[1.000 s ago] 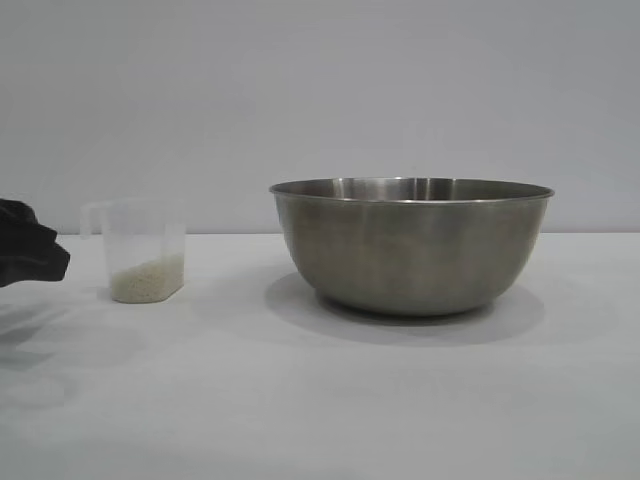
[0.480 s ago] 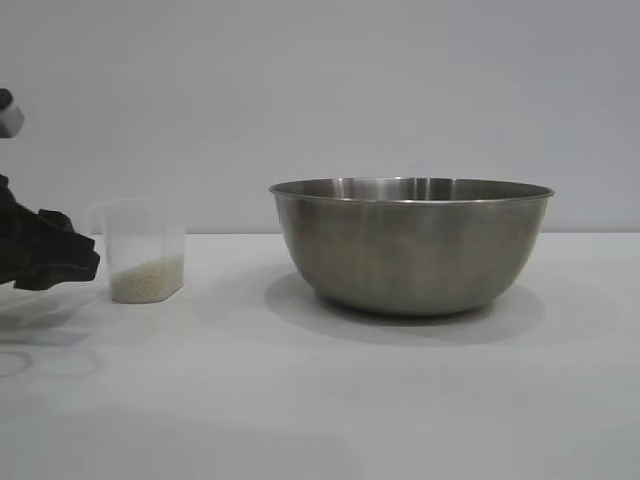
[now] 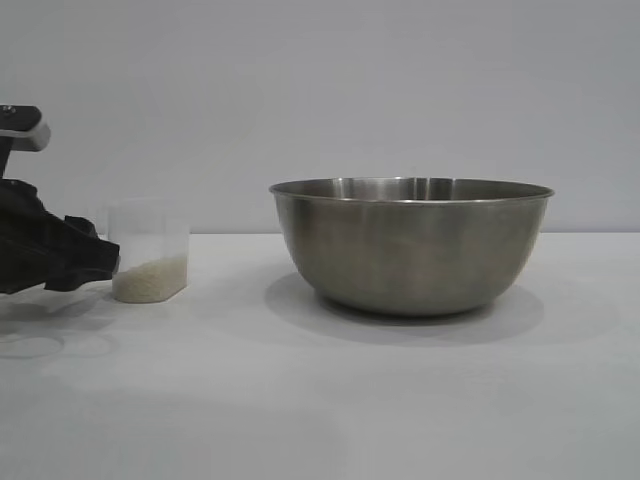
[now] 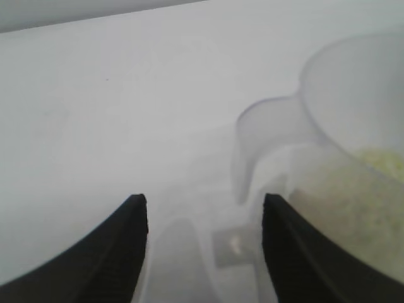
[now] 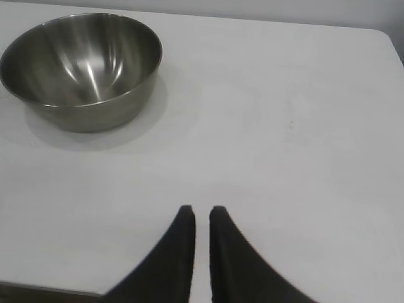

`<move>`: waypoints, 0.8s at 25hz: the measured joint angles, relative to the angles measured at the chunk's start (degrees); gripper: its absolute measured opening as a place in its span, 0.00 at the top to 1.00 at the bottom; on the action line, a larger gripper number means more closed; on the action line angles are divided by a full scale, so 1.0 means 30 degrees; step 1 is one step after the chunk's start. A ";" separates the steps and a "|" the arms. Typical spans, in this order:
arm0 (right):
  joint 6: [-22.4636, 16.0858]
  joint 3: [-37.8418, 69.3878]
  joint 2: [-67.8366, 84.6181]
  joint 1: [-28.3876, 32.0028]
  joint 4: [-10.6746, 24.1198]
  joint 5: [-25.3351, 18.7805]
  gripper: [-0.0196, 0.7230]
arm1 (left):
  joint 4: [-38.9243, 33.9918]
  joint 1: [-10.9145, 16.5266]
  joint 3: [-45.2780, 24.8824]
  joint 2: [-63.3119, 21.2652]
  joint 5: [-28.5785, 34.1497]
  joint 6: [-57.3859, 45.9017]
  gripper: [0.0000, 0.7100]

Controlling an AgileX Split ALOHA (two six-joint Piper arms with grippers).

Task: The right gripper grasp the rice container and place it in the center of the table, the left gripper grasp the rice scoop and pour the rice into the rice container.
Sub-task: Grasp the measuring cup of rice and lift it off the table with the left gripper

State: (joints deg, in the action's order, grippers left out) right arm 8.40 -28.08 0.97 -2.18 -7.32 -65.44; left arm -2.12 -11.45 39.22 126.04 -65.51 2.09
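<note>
The rice scoop (image 3: 148,250), a translucent cup with rice (image 3: 150,277) in its bottom, stands on the white table (image 3: 320,400) at the left. My left gripper (image 3: 105,262) is open, its tips right at the cup's left side. In the left wrist view the scoop (image 4: 344,95) has its handle (image 4: 265,126) just beyond my open left gripper (image 4: 203,202), nearer one finger, with the rice (image 4: 379,161) inside. The rice container (image 3: 412,245), a big steel bowl, stands right of centre and looks empty in the right wrist view (image 5: 82,63). My right gripper (image 5: 201,211) is shut and empty, far from the bowl.
Bare tabletop lies between the scoop and the bowl and all along the front. The right wrist view shows the table's far edge and a rounded corner (image 5: 385,35).
My left gripper has moved right from the frame's left edge up to the scoop's handle side. The scoop has shifted slightly right; the bowl has not moved.
</note>
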 joint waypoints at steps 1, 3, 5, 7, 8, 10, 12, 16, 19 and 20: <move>0.0000 0.0000 0.0000 0.0000 0.0000 0.0000 0.90 | 0.0000 0.0000 0.0081 0.0000 0.0000 0.0000 0.44; 0.0000 0.0000 0.0000 0.0000 0.0000 0.0000 0.90 | -0.0161 0.0000 0.0256 0.0000 0.0000 0.0000 0.55; 0.0000 0.0000 0.0000 0.0000 0.0000 0.0000 0.90 | -0.0532 0.0000 0.0424 0.0000 0.0000 0.0000 0.67; 0.0000 0.0000 0.0000 0.0000 0.0000 0.0000 0.90 | -0.1025 0.0000 0.0572 0.0000 0.0000 0.0000 0.80; 0.0000 0.0000 0.0000 0.0000 0.0000 0.0000 0.90 | -0.1297 0.0000 0.0656 0.0000 0.0000 0.0000 0.87; 0.0000 0.0000 0.0000 0.0000 0.0000 0.0000 0.90 | -0.1682 0.0000 0.0749 0.0000 0.0000 0.0000 0.95; 0.0000 0.0000 0.0000 0.0000 0.0000 0.0000 0.90 | -0.1838 0.0000 0.0785 0.0000 0.0000 0.0000 1.00; 0.0000 0.0000 0.0000 0.0000 0.0000 0.0000 0.90 | -0.2025 0.0000 0.0800 0.0000 0.0000 0.0000 1.00; 0.0000 0.0000 0.0000 0.0000 0.0000 0.0000 0.90 | -0.2218 0.0000 0.0800 -0.0484 0.0197 0.0000 1.00; 0.0000 0.0000 0.0000 0.0000 0.0000 0.0000 0.90 | -0.2378 0.0000 0.0800 -0.0810 0.0193 0.0000 1.00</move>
State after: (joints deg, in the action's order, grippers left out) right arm 8.40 -28.08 0.97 -2.18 -7.32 -65.44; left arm -9.25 -11.45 41.62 123.61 -64.94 2.09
